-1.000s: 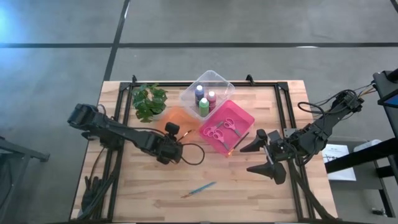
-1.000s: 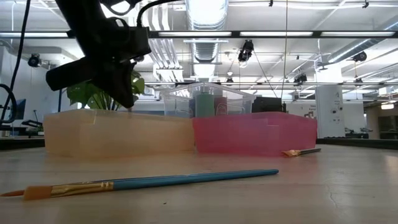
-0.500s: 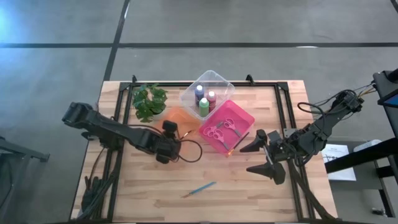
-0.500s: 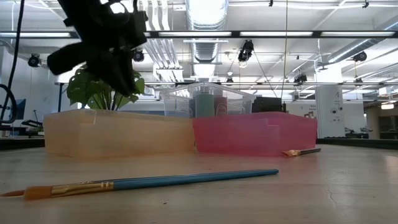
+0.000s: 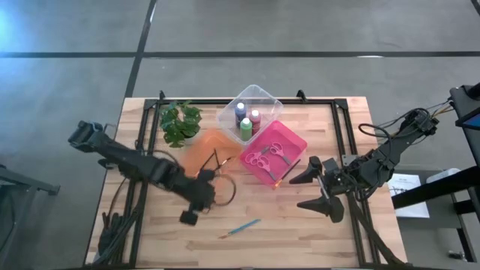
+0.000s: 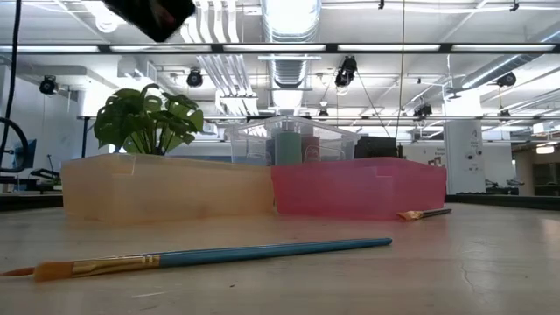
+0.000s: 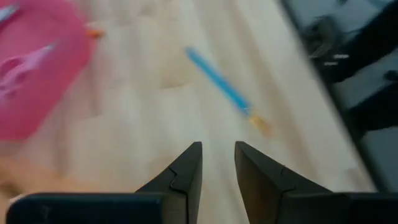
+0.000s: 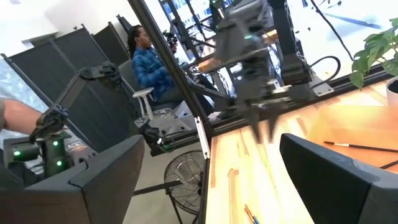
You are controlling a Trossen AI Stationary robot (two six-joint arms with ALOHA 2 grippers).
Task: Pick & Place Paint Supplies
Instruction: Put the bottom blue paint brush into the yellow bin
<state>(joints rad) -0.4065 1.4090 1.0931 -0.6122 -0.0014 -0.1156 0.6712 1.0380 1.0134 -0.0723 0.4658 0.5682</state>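
My left gripper (image 5: pixel 204 199) hangs above the table's middle, pointing down toward the near right. Its fingers (image 7: pixel 186 168) stand a little apart, open, with nothing between them. Ahead of it a blue-handled paintbrush (image 7: pixel 224 93) (image 5: pixel 240 227) lies flat on the wood. A dark thin paintbrush (image 5: pixel 215 160) lies in the orange tray (image 5: pixel 199 150). Another brush (image 5: pixel 291 169) rests beside the pink tray (image 5: pixel 292 142), which holds pink scissors (image 5: pixel 268 154). Paint bottles (image 5: pixel 246 120) stand in the clear tray (image 5: pixel 262 96). My right gripper (image 5: pixel 307 190) waits open at the right.
A leafy potted plant (image 5: pixel 180 124) stands at the far left, behind the orange tray. The three trays sit close together at the table's far middle. Bare wood lies along the near edge around the blue brush. A person sits in the room beyond (image 8: pixel 146 62).
My left gripper has risen from the orange tray, out of the low view's top, and swung toward the table's near edge, turning as it went. The dark brush that was at its fingertips now lies in the orange tray, apart from the gripper.
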